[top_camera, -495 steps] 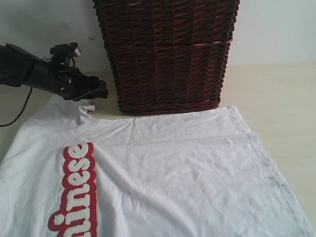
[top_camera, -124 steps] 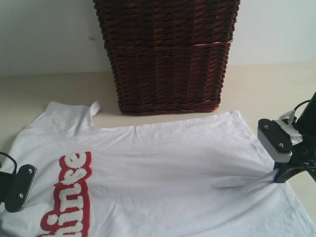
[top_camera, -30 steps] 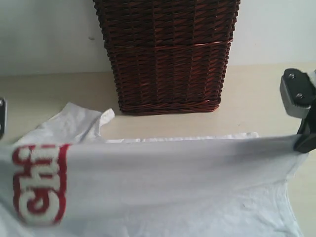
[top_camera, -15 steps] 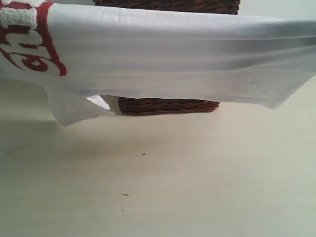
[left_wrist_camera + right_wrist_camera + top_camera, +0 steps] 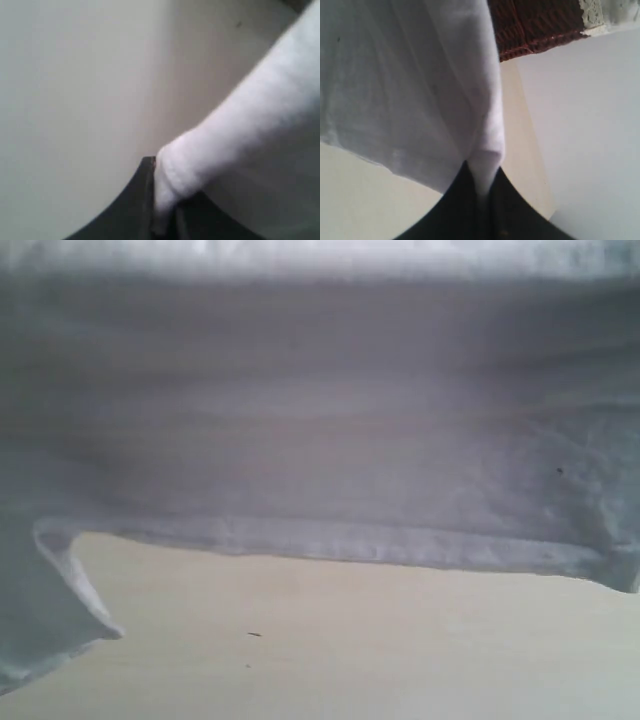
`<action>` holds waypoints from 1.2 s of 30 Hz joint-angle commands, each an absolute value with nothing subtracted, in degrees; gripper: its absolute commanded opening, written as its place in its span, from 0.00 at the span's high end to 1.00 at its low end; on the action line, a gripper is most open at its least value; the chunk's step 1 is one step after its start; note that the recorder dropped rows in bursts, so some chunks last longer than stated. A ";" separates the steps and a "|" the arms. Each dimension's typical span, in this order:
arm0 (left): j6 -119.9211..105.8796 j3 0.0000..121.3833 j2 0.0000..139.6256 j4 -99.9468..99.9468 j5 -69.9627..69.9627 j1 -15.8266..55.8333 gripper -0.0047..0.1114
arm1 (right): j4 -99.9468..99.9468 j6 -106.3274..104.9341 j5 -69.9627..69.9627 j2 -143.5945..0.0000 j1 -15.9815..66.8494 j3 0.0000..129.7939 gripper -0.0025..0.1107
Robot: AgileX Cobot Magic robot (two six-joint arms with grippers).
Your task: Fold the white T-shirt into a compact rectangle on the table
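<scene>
The white T-shirt [image 5: 320, 430] hangs stretched in the air close to the exterior camera and fills most of that view; its hem runs across above the table [image 5: 350, 650], and a sleeve droops at the lower left. The red letter band is out of view. My left gripper [image 5: 164, 200] is shut on a bunched fold of the white T-shirt [image 5: 250, 125]. In the right wrist view my right gripper [image 5: 482, 185] is likewise shut on the white T-shirt [image 5: 410, 85], a pinched edge of which hangs from it. Neither gripper shows in the exterior view.
The dark brown wicker basket [image 5: 535, 22] stands beyond the hanging cloth, seen only in the wrist views. A pale wall [image 5: 590, 125] lies behind the table. Tiny dark specks [image 5: 254, 634] mark the table surface.
The shirt has been lifted off the table and carried toward the exterior camera; it now covers the basket and the red lettering, and its lower edge hangs lower in view.
</scene>
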State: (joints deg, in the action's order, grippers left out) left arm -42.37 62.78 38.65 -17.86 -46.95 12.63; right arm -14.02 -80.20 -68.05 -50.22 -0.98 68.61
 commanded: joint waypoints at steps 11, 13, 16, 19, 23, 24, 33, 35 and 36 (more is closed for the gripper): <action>-39.50 62.74 16.34 11.04 -69.96 12.59 0.96 | -21.78 -66.16 -69.96 -26.10 -1.32 53.50 0.98; -34.07 59.90 14.43 10.83 -69.96 12.59 0.96 | -20.41 -61.06 -69.96 -21.12 -1.32 48.21 0.98; -30.79 53.89 12.43 10.54 -69.96 12.59 0.96 | -20.42 -58.57 -69.96 -15.34 -1.32 41.45 0.98; -31.17 47.92 12.28 9.63 -69.96 12.59 0.96 | -19.93 -59.20 -69.96 -12.31 -1.32 36.20 0.98; -35.68 38.65 12.51 8.17 -69.75 12.59 0.96 | -16.14 -67.06 -69.96 -12.15 -1.32 28.58 0.98; -37.89 36.28 12.50 7.86 -67.21 12.59 0.96 | -15.07 -67.60 -69.96 -12.44 -1.32 27.30 0.98; -42.43 22.82 19.39 2.64 -47.12 12.59 0.96 | -11.56 -67.77 -45.23 -19.18 -1.32 20.97 0.98; -42.82 21.42 22.58 2.63 -44.00 12.59 0.96 | -11.56 -67.77 -42.63 -22.06 -1.32 20.97 0.98; -43.27 20.71 24.37 2.63 -42.15 12.59 0.96 | -11.56 -67.77 -41.31 -23.79 -1.32 20.97 0.98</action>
State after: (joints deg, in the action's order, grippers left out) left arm -42.56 22.40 20.53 3.11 -48.17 12.63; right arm -11.94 -67.54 -46.95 -20.15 -0.98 21.18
